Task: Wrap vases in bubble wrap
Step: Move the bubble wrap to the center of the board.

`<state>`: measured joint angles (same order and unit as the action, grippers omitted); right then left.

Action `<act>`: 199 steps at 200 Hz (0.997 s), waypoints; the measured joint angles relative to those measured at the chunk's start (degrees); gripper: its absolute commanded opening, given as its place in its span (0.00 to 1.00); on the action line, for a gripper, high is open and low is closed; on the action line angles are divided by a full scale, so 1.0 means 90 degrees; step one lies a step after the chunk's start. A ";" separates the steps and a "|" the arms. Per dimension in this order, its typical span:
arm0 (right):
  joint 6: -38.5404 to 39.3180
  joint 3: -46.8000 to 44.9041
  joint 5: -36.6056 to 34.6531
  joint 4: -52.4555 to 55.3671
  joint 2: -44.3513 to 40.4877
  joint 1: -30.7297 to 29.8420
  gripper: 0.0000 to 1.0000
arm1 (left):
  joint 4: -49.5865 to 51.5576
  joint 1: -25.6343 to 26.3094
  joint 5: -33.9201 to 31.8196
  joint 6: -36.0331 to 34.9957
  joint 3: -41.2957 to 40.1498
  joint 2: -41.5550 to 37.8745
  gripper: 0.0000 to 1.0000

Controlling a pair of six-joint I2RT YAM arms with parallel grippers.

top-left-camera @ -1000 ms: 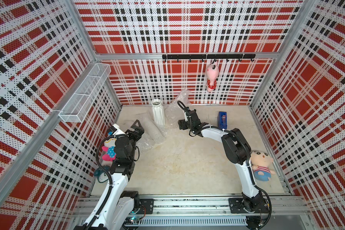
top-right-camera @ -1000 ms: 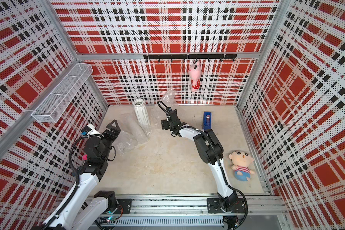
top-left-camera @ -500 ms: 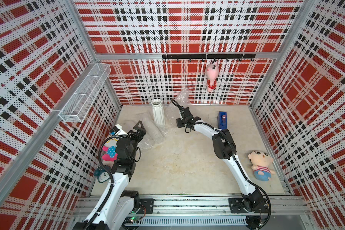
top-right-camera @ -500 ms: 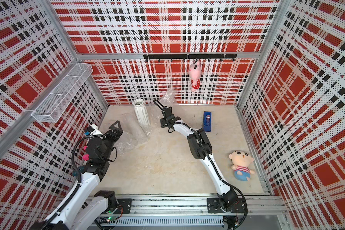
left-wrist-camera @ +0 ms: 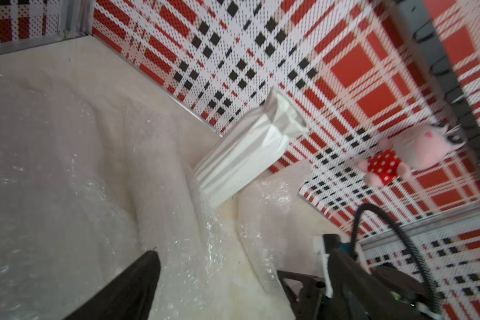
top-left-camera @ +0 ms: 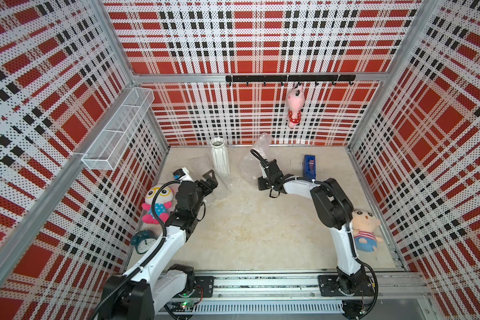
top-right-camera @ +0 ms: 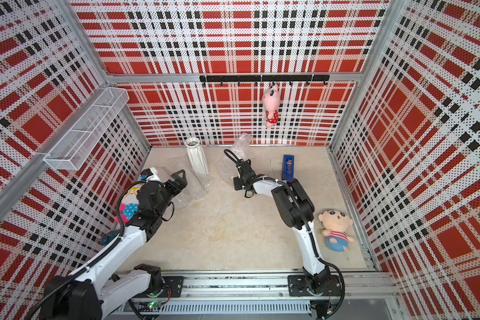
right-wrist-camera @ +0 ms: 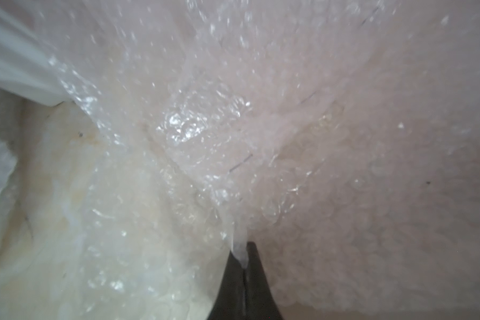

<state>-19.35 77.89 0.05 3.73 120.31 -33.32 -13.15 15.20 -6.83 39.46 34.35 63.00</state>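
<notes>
Bubble wrap (right-wrist-camera: pixel 205 138) clamped in right end effector (right-wrist-camera: pixel 244 249); left end effector (top-left-camera: pixel 211 180) spread beside vase (top-left-camera: pixel 220 159).

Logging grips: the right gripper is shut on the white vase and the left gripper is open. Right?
No. The right gripper is shut on the bubble wrap, not the white vase, as the right wrist view shows. The left gripper is open.

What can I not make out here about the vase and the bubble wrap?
Right wrist view: the vase is cut off by the picture's edge; only a blurred corner shows.
Both top views: the crinkled bubble wrap veils whatever may lie under it.
Left wrist view: the left gripper shows both fingers, but blurred.
</notes>
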 measured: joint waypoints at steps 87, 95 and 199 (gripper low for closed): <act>-0.0153 -0.4804 -0.0199 -0.1462 -0.3483 -0.0809 0.18 | 0.0976 0.2535 -0.0867 -0.0959 0.1899 0.2951 0.94; -0.0255 -0.5010 -0.0199 -0.1515 -0.3589 -0.0867 0.23 | 0.1022 0.2601 -0.0867 -0.0962 0.1928 0.3113 0.94; -0.0903 -0.6045 -0.0787 -0.1639 -0.5559 -0.0848 0.50 | 0.1030 0.2756 -0.0580 -0.0928 0.1428 0.3755 0.70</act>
<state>-27.49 23.49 -7.03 -11.03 70.28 -40.95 -3.88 40.01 -12.05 31.11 47.20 96.79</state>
